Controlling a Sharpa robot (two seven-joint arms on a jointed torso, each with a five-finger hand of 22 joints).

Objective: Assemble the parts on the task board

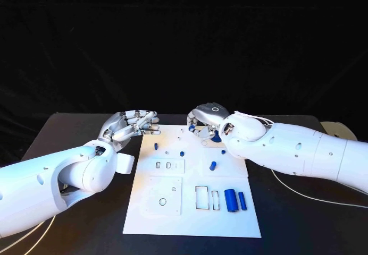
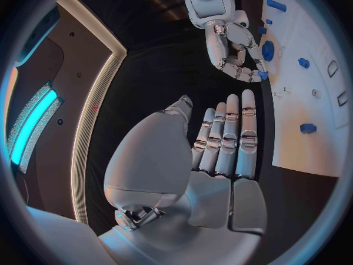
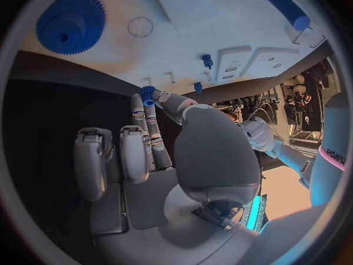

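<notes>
- The white board (image 1: 192,223) lies flat in the middle of the black counter (image 1: 307,223), probably so that both arms can reach it from either side.
- A small blue toothed piece (image 3: 149,93) is pinched at the fingertips of the right hand (image 1: 208,121), just over the far edge of the board; a fingertip hold seems chosen so that the piece can be lowered onto a peg or a seat.
- A large blue gear (image 3: 70,22) is seated on the board near that far edge, beside the pinched piece.
- The left hand (image 1: 132,124) hovers at the far left corner of the board; in the left wrist view its fingers (image 2: 229,136) are held straight and side by side, with nothing in them, apparently waiting.
- Two blue cylinders (image 1: 235,201) lie near the board's near right edge, beside empty rectangular slots (image 1: 202,197), well apart from both hands.
- Small blue pegs (image 1: 213,166) stand about the board's middle.
- Open counter is left round the board's near edge, whereas the far edge is crowded by both hands.
</notes>
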